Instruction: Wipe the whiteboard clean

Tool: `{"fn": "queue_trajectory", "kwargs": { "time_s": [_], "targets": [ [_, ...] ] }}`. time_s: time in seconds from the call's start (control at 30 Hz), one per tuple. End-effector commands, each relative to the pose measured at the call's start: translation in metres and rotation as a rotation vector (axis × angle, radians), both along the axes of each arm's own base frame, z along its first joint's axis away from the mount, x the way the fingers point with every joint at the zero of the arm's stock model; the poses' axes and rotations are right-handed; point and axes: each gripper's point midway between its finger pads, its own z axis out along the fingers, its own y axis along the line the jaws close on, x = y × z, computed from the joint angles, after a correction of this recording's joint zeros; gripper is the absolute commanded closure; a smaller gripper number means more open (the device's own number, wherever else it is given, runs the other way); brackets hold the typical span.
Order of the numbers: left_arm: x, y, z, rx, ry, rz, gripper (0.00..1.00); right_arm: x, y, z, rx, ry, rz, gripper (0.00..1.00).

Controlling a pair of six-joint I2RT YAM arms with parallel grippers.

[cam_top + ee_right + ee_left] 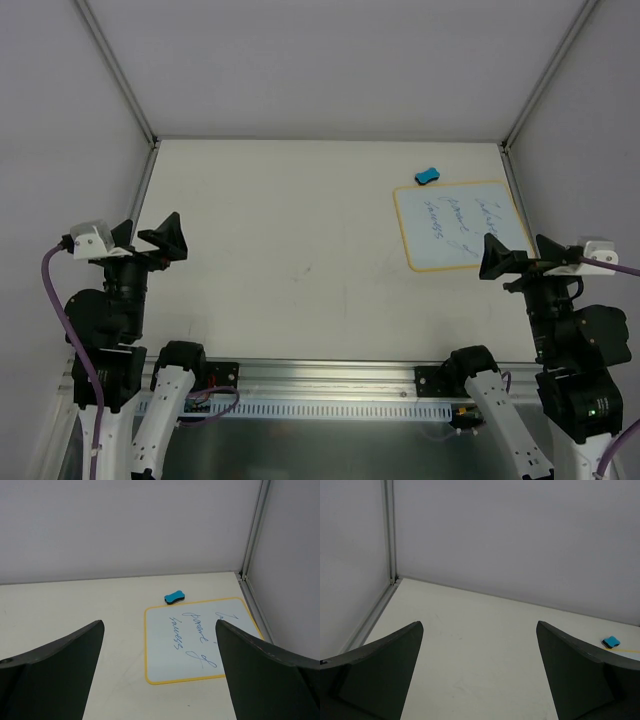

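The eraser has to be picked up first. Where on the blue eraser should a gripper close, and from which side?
Grip the blue eraser at its pinched waist, across the two long sides, coming straight down: it lies flat on the table just beyond the whiteboard's far edge, narrower mid-length than at its rounded ends. The open right gripper looks nearer.

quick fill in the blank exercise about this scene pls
1. The whiteboard bears handwriting in ____ ink.
2. It lies nearer the ____ arm.
3. The eraser rests off the whiteboard, on the ____.
4. The left pincer and right pincer both stand ____.
Missing words: blue; right; table; open.
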Motion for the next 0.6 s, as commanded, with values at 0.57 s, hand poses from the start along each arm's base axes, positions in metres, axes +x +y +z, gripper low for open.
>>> {"fn": "queue_trajectory", "kwargs": {
  "time_s": [0.57],
  "targets": [
    [0.05,-0.026,-0.081,-0.057,0.252,-0.111,0.01,0.112,0.02,-0.097,0.205,0.427,-0.154,0.01]
  ]
}}
